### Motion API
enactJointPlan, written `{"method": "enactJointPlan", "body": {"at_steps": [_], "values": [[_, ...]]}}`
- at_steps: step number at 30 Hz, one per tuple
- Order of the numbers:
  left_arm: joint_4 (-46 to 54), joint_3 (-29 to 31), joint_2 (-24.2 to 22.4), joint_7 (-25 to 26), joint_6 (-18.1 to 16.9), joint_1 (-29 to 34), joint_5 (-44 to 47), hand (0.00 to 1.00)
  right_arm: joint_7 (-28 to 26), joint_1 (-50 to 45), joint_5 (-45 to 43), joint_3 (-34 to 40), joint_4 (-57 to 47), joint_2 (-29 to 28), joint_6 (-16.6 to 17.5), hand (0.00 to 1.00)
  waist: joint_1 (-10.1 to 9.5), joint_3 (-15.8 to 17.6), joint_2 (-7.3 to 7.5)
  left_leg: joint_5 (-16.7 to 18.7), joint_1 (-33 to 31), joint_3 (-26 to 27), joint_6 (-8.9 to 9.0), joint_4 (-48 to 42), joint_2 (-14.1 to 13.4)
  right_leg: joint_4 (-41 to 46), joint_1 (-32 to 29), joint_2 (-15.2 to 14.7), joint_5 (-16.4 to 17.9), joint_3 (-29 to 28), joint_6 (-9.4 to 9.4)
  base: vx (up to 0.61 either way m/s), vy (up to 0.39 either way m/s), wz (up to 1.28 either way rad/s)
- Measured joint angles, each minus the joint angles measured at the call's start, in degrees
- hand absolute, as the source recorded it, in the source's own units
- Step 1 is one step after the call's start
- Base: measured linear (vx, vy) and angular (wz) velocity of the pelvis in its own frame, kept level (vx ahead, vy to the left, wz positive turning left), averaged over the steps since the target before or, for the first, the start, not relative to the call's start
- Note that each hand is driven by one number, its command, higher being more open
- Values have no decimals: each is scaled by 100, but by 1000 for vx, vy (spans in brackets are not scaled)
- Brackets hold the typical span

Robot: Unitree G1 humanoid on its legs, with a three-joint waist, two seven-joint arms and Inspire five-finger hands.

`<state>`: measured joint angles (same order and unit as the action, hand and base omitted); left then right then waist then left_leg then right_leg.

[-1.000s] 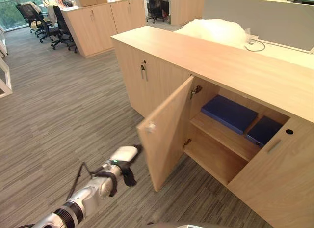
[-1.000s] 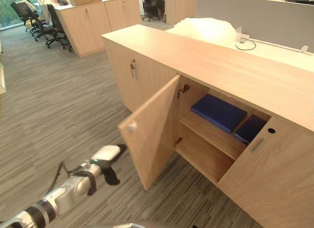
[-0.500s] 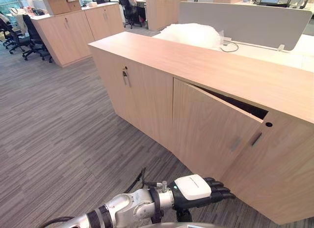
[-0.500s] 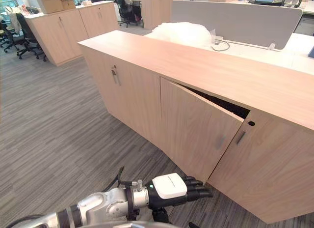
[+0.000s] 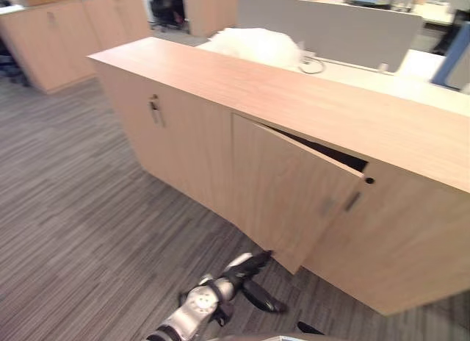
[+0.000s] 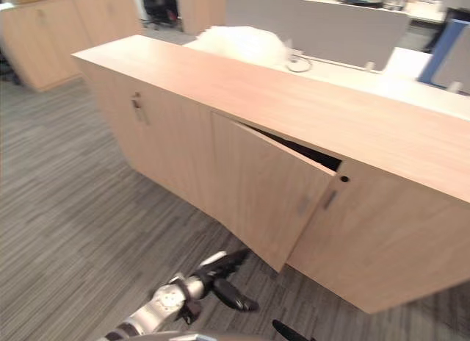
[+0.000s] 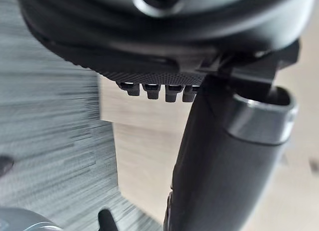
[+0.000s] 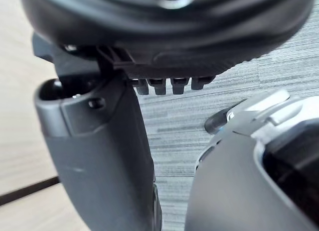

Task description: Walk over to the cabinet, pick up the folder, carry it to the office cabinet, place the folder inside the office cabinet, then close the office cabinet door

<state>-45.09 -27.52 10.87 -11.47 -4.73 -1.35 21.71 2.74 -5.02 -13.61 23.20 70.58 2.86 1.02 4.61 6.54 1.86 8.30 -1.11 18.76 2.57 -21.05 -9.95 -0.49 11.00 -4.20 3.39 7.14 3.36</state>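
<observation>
One cabinet door [image 5: 294, 190] hangs ajar — left hand [image 5: 246, 266] low beside it.

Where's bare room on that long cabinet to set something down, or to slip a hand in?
The cabinet top is bare end to end, bordered behind by the white plastic bundle. The door stands ajar; the dark gap at its handle side looks tight for a hand. The left hand is low by the door's bottom edge.
</observation>
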Motion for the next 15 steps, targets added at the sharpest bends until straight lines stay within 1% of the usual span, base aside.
{"method": "enactJointPlan", "body": {"at_steps": [1, 2, 3, 4, 5, 6, 7, 8, 9, 10, 11, 12, 13, 14, 15], "values": [[-316, 325, 2, 33, 67, 38, 403, 100, 4, -15, 0, 53, 6, 4, -14, 100, -26, 90, -29, 49, -214, -281, -42, -599, -132, 58, -2, 72, 9, -162, -28, 31, -37, -54], [-456, 455, -1, 38, 84, 53, 557, 100, 3, -25, 2, 44, 13, -6, -29, 100, -52, 134, -43, 48, -313, -491, -44, -849, -141, 98, -12, 83, 20, -263, -45, 33, -16, -76], [-721, 666, -12, 37, 101, 100, 711, 100, 18, -46, 6, 40, 27, 66, -50, 100, -145, 187, -89, 245, -478, -1129, 9, -1075, -25, 176, -59, 97, 31, -494, -59, 27, 52, -98], [-901, 843, -106, 42, 110, 208, 729, 100, 28, -43, 13, 35, 60, 170, -79, 100, -229, 189, -231, 414, -421, -1887, 185, -773, 222, 266, -186, 116, 31, -754, -42, 21, 128, -128], [-1031, 1009, -206, 57, 110, 316, 718, 100, 26, -34, 11, 44, 51, 208, -80, 100, -248, 200, -350, 429, -323, -2491, 219, -326, 437, 312, -273, 149, 30, -995, 10, 13, 214, -114], [-1120, 1191, -274, 47, 133, 324, 705, 100, 9, -36, 11, 43, 15, 245, -88, 100, -244, 219, -417, 443, -248, -2777, 245, -26, 524, 341, -325, 183, 31, -1132, 55, 2, 217, -75], [-1208, 1386, -295, 34, 134, 299, 702, 100, 4, -28, 12, 35, 12, 207, -96, 100, -245, 224, -389, 440, -148, -2739, 257, 49, 586, 351, -344, 132, 38, -1215, 87, 21, 262, -70], [-1407, 2015, -381, 114, 63, 331, 563, 100, -9, -47, 18, 27, 15, 160, -94, 100, -284, 168, -241, 483, -45, -2811, 346, 208, 835, 310, -471, 29, 5, -1451, 153, 33, 216, -69], [-1544, 2482, -452, 196, 21, 309, 419, 100, -23, -25, 29, 34, 38, 138, -101, 100, -303, 167, -164, 552, 15, -3068, 350, 204, 999, 302, -500, -18, -5, -1591, 169, 50, 201, -73], [-1610, 2743, -482, 268, 8, 308, 323, 100, -32, -24, 44, 43, 42, 119, -104, 100, -307, 161, -129, 564, 54, -3079, 277, 238, 1053, 302, -513, -50, -10, -1673, 179, 70, 173, -58], [-1745, 3126, -505, 484, -21, 355, 72, 100, -27, -43, 63, 62, 48, 83, -105, 100, -317, 131, -104, 526, 166, -2913, 195, 378, 1092, 297, -521, -120, -15, -1802, 183, 77, 156, -53], [-1795, 3211, -502, 562, -24, 420, -31, 100, -23, -45, 69, 82, 49, 70, -106, 100, -333, 105, -81, 506, 248, -2796, 159, 453, 1100, 293, -521, -149, -16, -1890, 186, 82, 147, -72], [-1889, 3399, -468, 687, -31, 566, -222, 100, -22, -84, 67, 89, 12, 51, -100, 100, -343, 25, -76, 487, 366, -2631, 63, 579, 1125, 271, -525, -193, -19, -2037, 192, 99, 126, -68], [-1955, 3693, -479, 751, 2, 673, -283, 100, -52, -141, 17, 81, -15, 35, -81, 100, -346, -61, -91, 472, 423, -2505, 9, 705, 1153, 276, -587, -236, -20, -2121, 193, 95, 111, -57], [-1955, 3757, -484, 757, -11, 687, -307, 100, -67, -150, 13, 77, -17, 16, -80, 100, -348, -92, -97, 462, 429, -2463, -7, 753, 1160, 282, -623, -248, -23, -2136, 197, 116, 110, -42]]}}
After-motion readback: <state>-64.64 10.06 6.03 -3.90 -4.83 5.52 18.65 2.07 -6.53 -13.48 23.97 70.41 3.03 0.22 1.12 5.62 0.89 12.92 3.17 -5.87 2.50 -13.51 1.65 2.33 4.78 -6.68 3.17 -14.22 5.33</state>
